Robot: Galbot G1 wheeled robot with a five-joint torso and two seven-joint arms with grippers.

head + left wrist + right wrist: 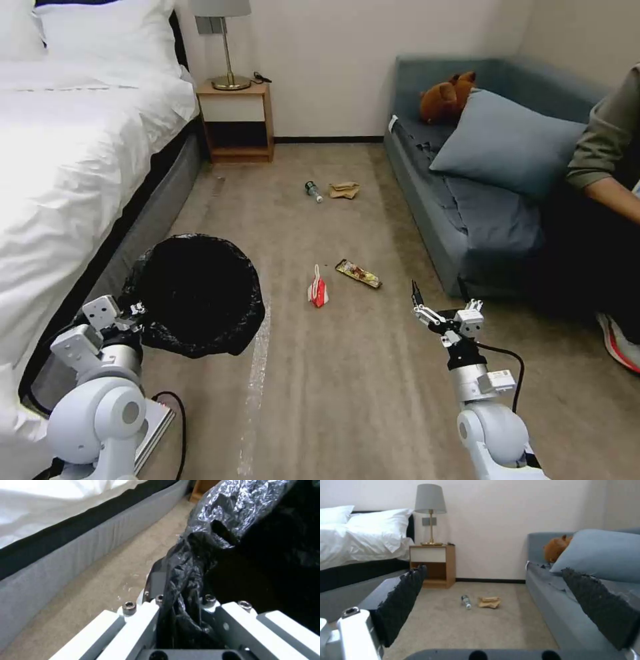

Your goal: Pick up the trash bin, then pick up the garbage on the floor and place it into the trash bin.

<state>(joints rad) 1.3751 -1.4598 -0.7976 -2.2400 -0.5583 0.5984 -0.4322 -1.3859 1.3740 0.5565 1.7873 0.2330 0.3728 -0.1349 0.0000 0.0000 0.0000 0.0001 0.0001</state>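
Note:
The trash bin [193,293], lined with a crinkled black bag, hangs off the floor beside the bed. My left gripper [135,311] is shut on its near rim, and the bag [186,585] is pinched between the fingers [151,580]. My right gripper [437,301] hovers open and holds nothing, out over the floor near the sofa, with its pads [400,597] spread wide. Garbage lies on the floor: a red-and-white packet [318,291], a yellow-brown wrapper [358,273], and farther off a small bottle [313,191] [465,601] beside crumpled tan paper [344,190] [489,602].
A bed [73,153] runs along the left. A nightstand [237,120] with a lamp stands at the back wall. On the right a grey sofa [467,227] holds a pillow [507,140] and a brown plush toy [445,97]. A person [610,153] sits at its near end.

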